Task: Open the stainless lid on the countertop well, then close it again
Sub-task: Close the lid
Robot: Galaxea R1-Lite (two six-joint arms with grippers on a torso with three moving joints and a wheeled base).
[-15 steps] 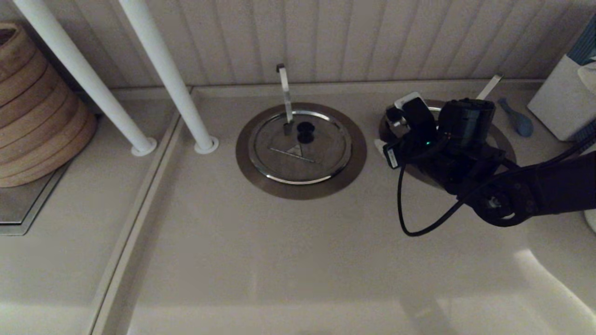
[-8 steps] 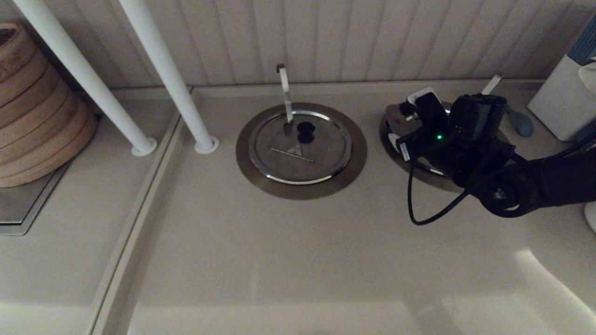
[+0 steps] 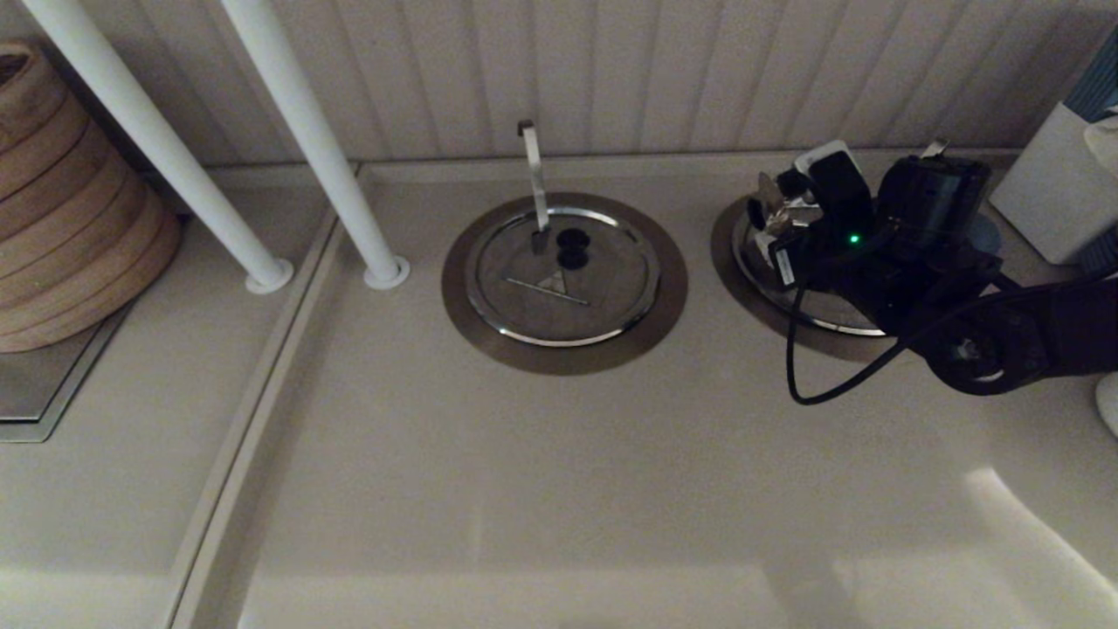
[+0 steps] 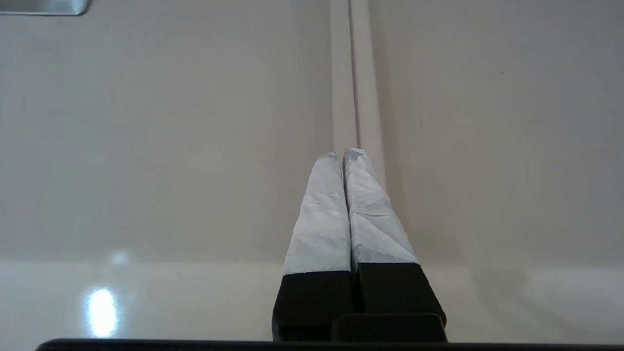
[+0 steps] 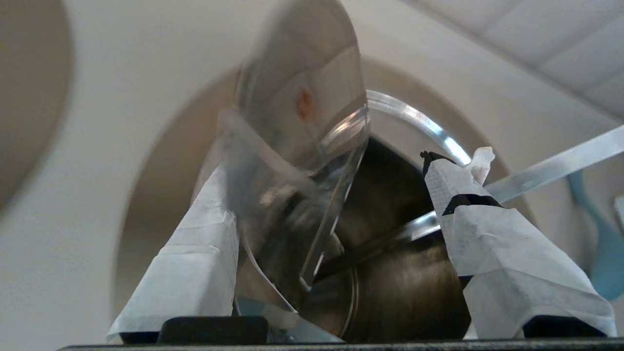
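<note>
We take the countertop well point(image 3: 741, 278) as our landmark. It is the round opening with the wide brownish-grey collar at the back of the counter.

The right gripper point(image 5: 336, 170) hangs directly over this well, and its arm reaches in from the side away from the other well. Its taped fingers point(image 5: 492, 243) are spread wide apart.

The stainless lid point(image 5: 302, 97) is off the well. It stands steeply tilted above the opening, between the fingers and close against one of them. A clear gap separates it from the other finger. The lid is blurred, so we cannot tell whether that near finger touches it or whether anything grips it.

Under and beside the lid, the well's dark cavity lies open inside its bright inner ring. The slanted flat utensil handle point(image 5: 551, 168) rises out of the well, toward the wall.

Just past the well, on the side away from the other well, lies a blue spoon-shaped object point(image 5: 604, 258). A white container point(image 3: 1048, 192) sits beyond it.

To the well's other side, apart from it, a second collar carries a closed lid with a black knob point(image 3: 559, 279) and an upright handle point(image 3: 533, 170). Farther that way are two white posts point(image 3: 323, 157) and a stack of bamboo steamers point(image 3: 70, 210).

The left gripper point(image 4: 343, 153) has its fingers pressed together and holds nothing. It is over bare counter along a seam, and we cannot place it relative to the well.
</note>
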